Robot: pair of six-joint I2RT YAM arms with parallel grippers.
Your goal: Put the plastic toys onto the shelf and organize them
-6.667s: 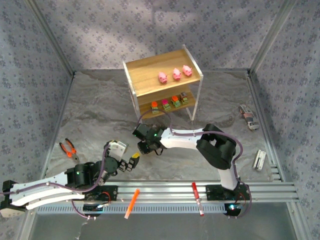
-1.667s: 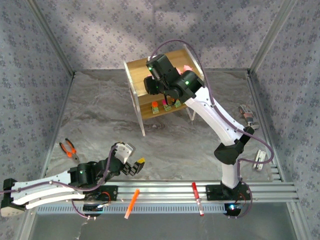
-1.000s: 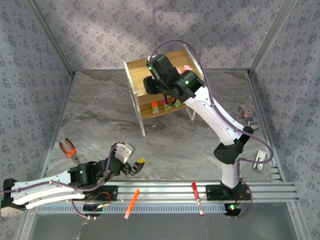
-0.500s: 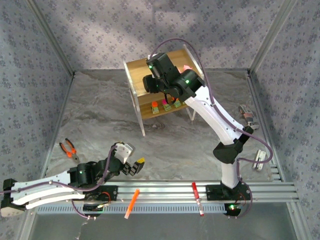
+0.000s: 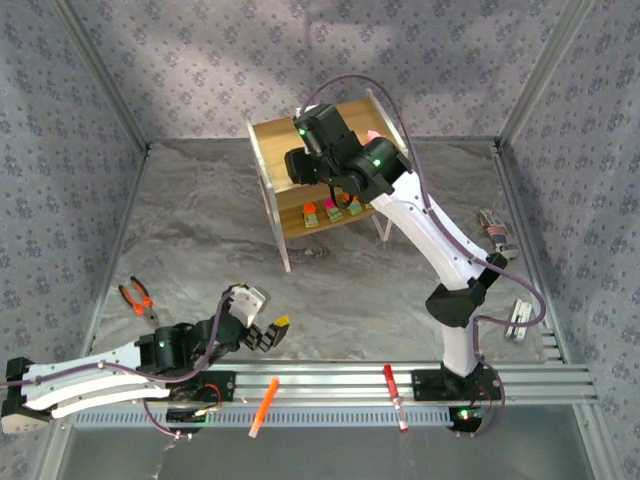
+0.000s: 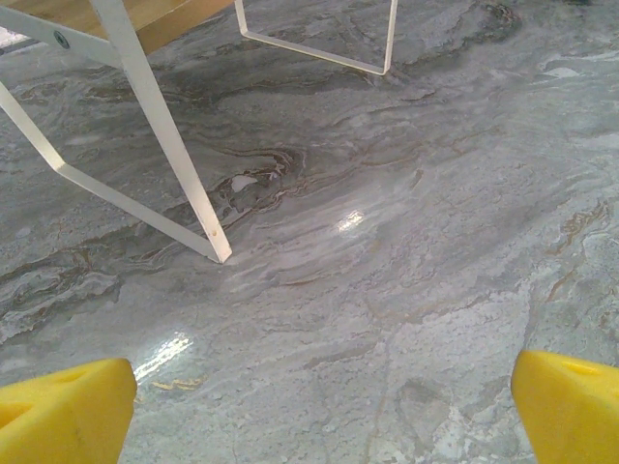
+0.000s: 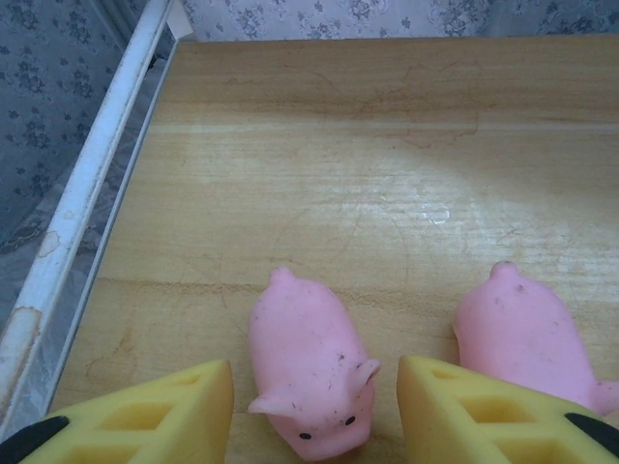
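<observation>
My right gripper (image 7: 314,406) hangs open over the left part of the top of the wooden shelf (image 7: 338,145). A pink pig (image 7: 309,362) lies on the wood between its yellow fingers, apart from both. A second pig (image 7: 527,333) lies just right of the right finger. In the top view the right gripper (image 5: 300,165) covers most of the shelf (image 5: 272,150) top, and a pink pig (image 5: 375,135) peeks out behind the arm. Blocky toys (image 5: 333,207) stand on the lower tier. My left gripper (image 5: 268,335) rests low near the front, open and empty (image 6: 319,411).
Orange-handled pliers (image 5: 138,298) lie at the left. An orange marker (image 5: 264,405) and a red pen (image 5: 394,396) lie on the front rail. Two grey objects (image 5: 497,235) (image 5: 519,320) sit at the right. A white shelf leg (image 6: 160,135) stands ahead of the left gripper.
Since the earliest frame the right arm has gone from the table centre up to the shelf top. Over the last second it has shifted slightly left. The left arm has stayed put.
</observation>
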